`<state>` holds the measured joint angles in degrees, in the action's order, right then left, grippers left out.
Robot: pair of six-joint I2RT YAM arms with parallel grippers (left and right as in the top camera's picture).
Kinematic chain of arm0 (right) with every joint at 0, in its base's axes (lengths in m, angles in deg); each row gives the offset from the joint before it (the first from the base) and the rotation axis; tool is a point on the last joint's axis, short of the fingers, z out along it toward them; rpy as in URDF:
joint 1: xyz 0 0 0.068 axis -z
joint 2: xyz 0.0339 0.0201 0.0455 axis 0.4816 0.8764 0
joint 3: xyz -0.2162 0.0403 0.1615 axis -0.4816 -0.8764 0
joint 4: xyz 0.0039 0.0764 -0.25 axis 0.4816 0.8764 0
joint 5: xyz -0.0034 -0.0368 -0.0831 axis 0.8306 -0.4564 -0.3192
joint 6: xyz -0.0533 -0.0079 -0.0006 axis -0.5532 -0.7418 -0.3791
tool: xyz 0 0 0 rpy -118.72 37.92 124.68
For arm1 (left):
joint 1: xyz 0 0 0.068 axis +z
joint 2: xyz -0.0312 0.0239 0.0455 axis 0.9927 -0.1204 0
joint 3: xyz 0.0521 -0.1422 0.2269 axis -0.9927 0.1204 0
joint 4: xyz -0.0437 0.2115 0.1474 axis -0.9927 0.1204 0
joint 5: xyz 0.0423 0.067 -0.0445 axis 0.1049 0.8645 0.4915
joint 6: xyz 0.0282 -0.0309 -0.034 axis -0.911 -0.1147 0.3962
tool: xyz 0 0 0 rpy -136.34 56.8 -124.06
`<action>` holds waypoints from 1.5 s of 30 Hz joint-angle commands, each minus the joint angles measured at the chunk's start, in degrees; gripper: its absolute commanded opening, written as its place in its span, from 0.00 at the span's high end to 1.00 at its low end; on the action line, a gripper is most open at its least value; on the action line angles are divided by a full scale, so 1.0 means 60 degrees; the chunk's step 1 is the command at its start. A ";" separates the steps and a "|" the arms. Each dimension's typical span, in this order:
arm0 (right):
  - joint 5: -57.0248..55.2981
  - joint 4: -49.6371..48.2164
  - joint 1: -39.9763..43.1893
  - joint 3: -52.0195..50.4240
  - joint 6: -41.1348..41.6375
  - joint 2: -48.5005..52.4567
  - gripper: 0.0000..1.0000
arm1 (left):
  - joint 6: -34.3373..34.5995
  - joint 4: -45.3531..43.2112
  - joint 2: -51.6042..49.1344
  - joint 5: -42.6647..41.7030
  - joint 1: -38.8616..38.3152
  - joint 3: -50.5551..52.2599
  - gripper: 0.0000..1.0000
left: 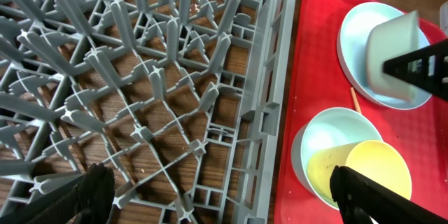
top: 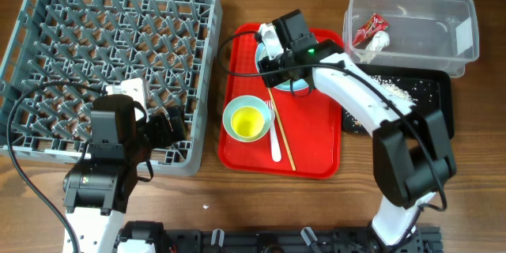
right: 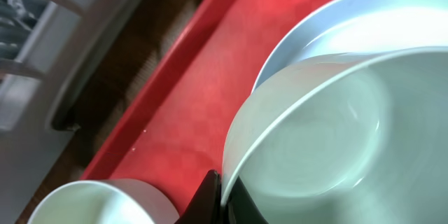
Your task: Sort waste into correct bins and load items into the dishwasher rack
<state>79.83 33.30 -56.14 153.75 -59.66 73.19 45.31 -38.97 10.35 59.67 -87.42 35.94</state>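
My right gripper (top: 274, 47) is shut on the rim of a pale green bowl (right: 329, 133), held tilted over the round plate (left: 357, 42) at the back of the red tray (top: 316, 154). The second bowl (left: 318, 136) holds the tipped yellow cup (top: 247, 120) at the tray's front left. The white fork (top: 274, 136) and the chopstick (top: 282, 138) lie beside it. My left gripper (left: 224, 203) is open and empty over the grey rack's (top: 111, 55) front right corner. The red wrapper (top: 370, 28) and tissue (top: 381, 42) lie in the clear tub (top: 466, 55). Crumbs (top: 391, 87) lie on the black tray (top: 433, 87).
The rack's right wall (left: 269, 98) runs close beside the red tray's left edge, with a narrow strip of wooden table between them. The right arm reaches across the black tray and the red tray's back right corner.
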 commanded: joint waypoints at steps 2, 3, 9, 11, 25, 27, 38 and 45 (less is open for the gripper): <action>0.0280 -0.0036 -0.0098 0.0168 0.0186 0.0237 0.82 | 0.0084 -0.0004 0.0011 0.0022 0.0062 -0.0186 0.00; 0.0273 0.0033 -0.0098 0.0168 0.0251 0.0237 0.82 | 0.0084 0.0000 0.0011 0.0022 0.0062 -0.0186 0.00; 0.0277 0.2328 -0.0066 0.1796 0.0466 -0.0590 0.54 | 0.0084 0.0000 0.0011 0.0022 0.0062 -0.0186 0.00; 0.0962 0.3268 -0.0164 0.2317 0.0466 -0.0739 0.50 | 0.0084 0.0000 0.0011 0.0025 0.0062 -0.0186 0.00; -0.0415 0.2816 -0.1450 -0.0809 0.2925 -0.0699 0.80 | 0.0084 0.0000 0.0011 0.0022 0.0062 -0.0186 0.00; -0.0368 0.2616 -0.1450 -0.0805 0.2936 -0.0699 0.95 | 0.0084 0.0000 0.0011 0.0022 0.0062 -0.0186 0.00; 0.2437 0.2940 0.0754 0.1428 0.2667 -0.2535 0.96 | 0.0605 -0.1468 -0.0033 -0.2637 0.0062 -0.0186 0.00; 0.8732 0.1472 0.1563 0.1417 0.2936 -0.2324 0.96 | 0.1887 -0.6368 -0.1413 -0.7522 0.0062 -0.0189 0.00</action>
<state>116.60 43.75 -46.48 161.90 -43.11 58.62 54.31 -70.53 4.93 32.16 -87.38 35.39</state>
